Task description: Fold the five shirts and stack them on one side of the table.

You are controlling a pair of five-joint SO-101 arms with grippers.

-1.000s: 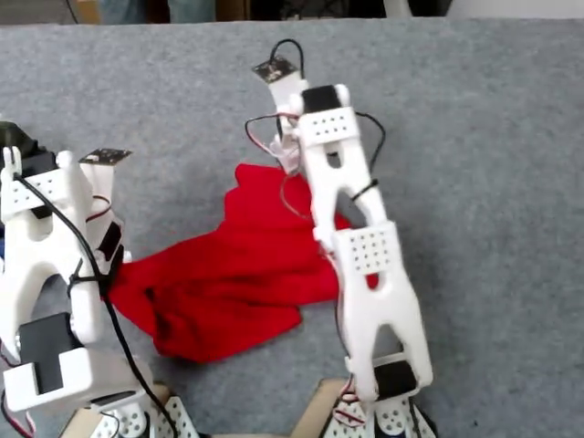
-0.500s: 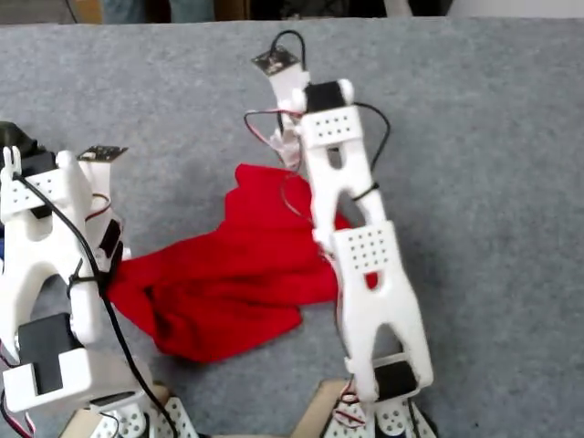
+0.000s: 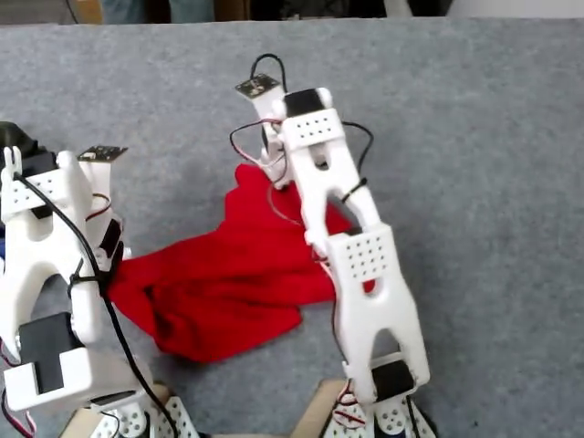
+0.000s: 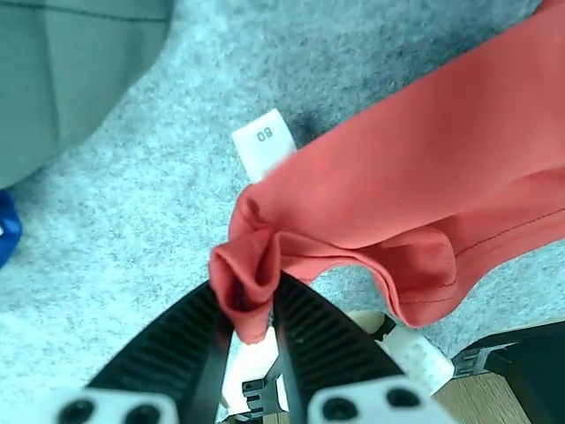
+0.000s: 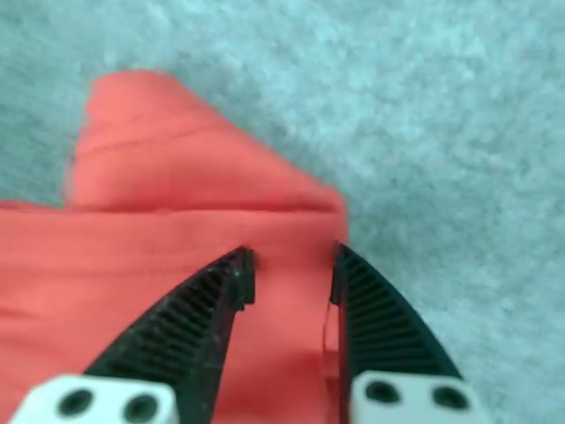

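A crumpled red shirt (image 3: 219, 283) lies on the grey table between the two arms. My left gripper (image 4: 252, 296) is shut on a bunched fold at the shirt's (image 4: 415, 194) left edge, beside a white label (image 4: 265, 141). In the high view that gripper (image 3: 114, 263) sits at the shirt's left end. My right gripper (image 5: 291, 261) is open, its fingers straddling the fabric near the shirt's (image 5: 159, 194) far corner. From above, the right gripper (image 3: 274, 169) hovers at the shirt's far tip.
A grey-green cloth (image 4: 71, 62) and a blue item (image 4: 7, 225) lie close to the left gripper. Wooden arm bases (image 3: 319, 411) line the near edge. Bare grey table (image 3: 474, 137) stretches to the right and far side.
The right arm has swung a little to the left, bringing its gripper over the shirt's far corner. The left arm and the shirt have stayed put.
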